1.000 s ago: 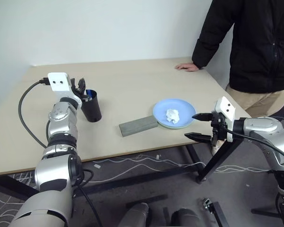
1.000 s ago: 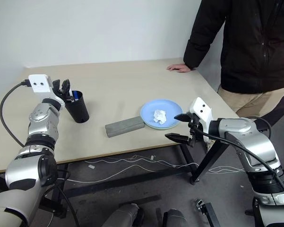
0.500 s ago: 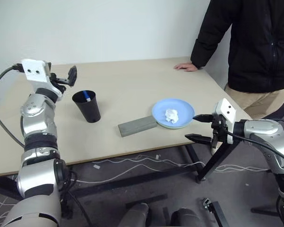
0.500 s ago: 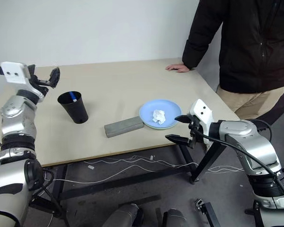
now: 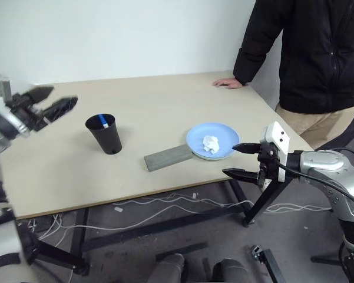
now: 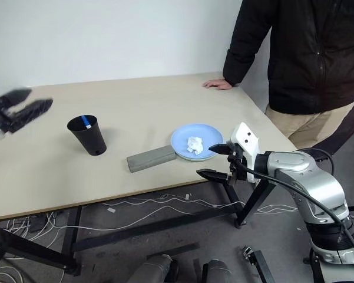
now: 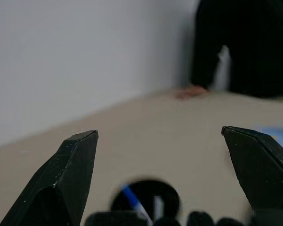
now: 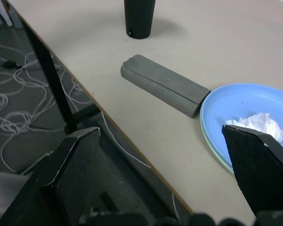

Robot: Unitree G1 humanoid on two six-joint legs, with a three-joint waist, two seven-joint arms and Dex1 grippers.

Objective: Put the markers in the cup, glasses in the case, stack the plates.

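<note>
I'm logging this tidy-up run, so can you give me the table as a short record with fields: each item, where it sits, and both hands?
cup: black cup upright on the table's left part, blue-tipped marker inside
case: grey case shut, one end touching the plates
plates: light blue plate stacked on a green one, only a green rim showing
tissue: crumpled white tissue on the blue plate
left hand: open, empty, in the air left of the cup
right hand: open, empty, off the table's front edge near the plates
person: hand on the far edge

Matte black plastic cup [image 5: 104, 134], smooth blue plate [image 5: 212, 140], crumpled paper tissue [image 5: 210, 142]
</note>
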